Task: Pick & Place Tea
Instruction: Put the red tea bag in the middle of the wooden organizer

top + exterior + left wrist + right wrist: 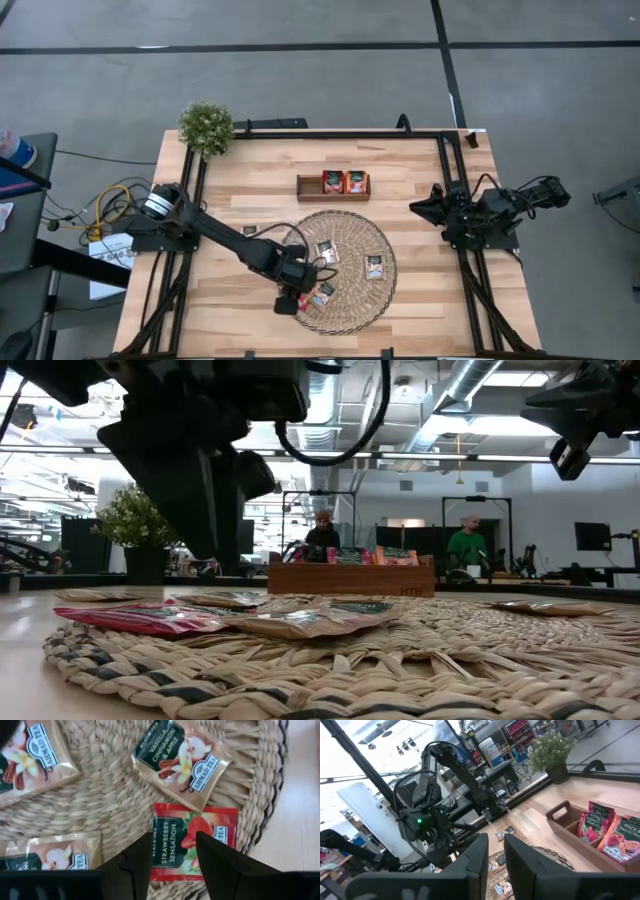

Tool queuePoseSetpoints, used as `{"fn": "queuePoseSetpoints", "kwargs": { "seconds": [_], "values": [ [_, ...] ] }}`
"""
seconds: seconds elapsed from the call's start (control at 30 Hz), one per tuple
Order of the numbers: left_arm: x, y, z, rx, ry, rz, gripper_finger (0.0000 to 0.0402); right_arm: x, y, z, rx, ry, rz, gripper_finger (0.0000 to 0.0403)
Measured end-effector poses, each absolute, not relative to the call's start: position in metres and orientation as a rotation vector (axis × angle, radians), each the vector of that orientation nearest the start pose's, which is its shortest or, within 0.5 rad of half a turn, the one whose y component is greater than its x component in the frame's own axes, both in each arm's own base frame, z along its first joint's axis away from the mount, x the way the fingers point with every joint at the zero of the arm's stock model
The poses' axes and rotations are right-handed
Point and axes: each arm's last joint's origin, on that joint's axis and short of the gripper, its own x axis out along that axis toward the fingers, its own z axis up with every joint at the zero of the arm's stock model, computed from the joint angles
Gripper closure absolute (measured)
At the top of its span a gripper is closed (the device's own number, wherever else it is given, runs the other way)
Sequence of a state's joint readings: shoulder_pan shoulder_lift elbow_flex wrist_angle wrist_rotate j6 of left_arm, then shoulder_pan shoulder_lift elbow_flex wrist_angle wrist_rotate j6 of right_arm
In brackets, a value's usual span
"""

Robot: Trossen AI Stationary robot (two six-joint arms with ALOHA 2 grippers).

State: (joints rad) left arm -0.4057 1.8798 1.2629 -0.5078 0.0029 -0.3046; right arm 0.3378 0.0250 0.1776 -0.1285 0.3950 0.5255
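- The left hand [172, 852] hangs over the near-left edge of the round wicker mat [352, 300], its fingers [137, 857] spread apart with a red strawberry sachet [192, 840] showing in the gap between them; I cannot tell whether the tips touch it.
- That strawberry sachet lies flat at the mat's rim, one side close to the bare worktop [240, 190].
- Just beyond it on the mat lies a beige vanilla, cinnamon and apple sachet [182, 760]; two more beige sachets [37, 752] lie to one side, near but not touching the red one.
- In the high view, other sachets [374, 267] lie farther across the mat, well apart from the left hand.
- The small wooden tray [308, 188] stands beyond the mat toward the far edge, with a red and an orange sachet upright in it; open wood lies between mat and tray.
- A potted plant [206, 127] sits at the far-left corner.
- The right hand [495, 852] waits raised at the worktop's right edge, its fingers narrow, a slim gap between them, holding nothing.
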Motion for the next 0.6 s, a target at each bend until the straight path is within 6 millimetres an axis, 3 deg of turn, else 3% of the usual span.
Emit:
{"fn": "queuePoseSetpoints", "kwargs": {
  "seconds": [0.23,0.6],
  "values": [
    [0.361,-0.152,0.160,-0.026,1.191,-0.161,0.0280,0.083,0.017,0.207,0.526,-0.022,-0.054,0.0349],
    [0.356,-0.149,0.153,0.001,1.273,-0.135,0.0282,0.083,0.017,0.205,0.519,-0.002,-0.057,0.0349]
  ]
}}
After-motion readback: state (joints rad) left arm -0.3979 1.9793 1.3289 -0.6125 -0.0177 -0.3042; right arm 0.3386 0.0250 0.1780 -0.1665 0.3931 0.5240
